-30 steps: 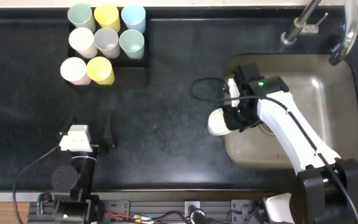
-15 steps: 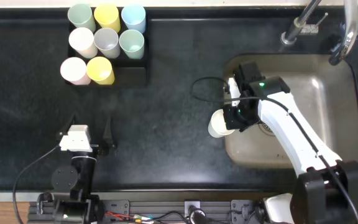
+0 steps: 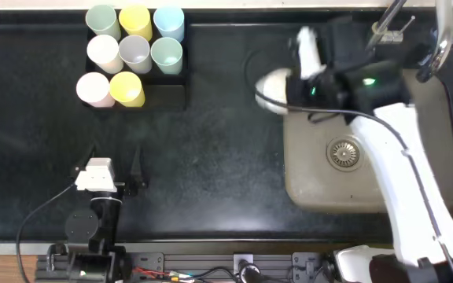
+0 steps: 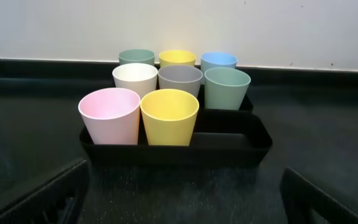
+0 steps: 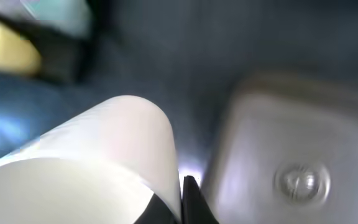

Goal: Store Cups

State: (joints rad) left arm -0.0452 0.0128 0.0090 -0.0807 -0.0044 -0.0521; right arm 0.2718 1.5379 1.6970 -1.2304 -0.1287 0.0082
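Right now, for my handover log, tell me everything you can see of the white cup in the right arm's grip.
The white cup is plain, smooth and handleless, plastic by its look. The right end effector grips it, lifted and tipped towards its side, over the dark counter just beside the left rim of the sink. Nothing else touches it; its inside is hidden.

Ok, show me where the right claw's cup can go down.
The tray has one bare corner slot, bordered by a yellow cup and a green cup; its other slots are full. The counter between tray and sink is bare too.
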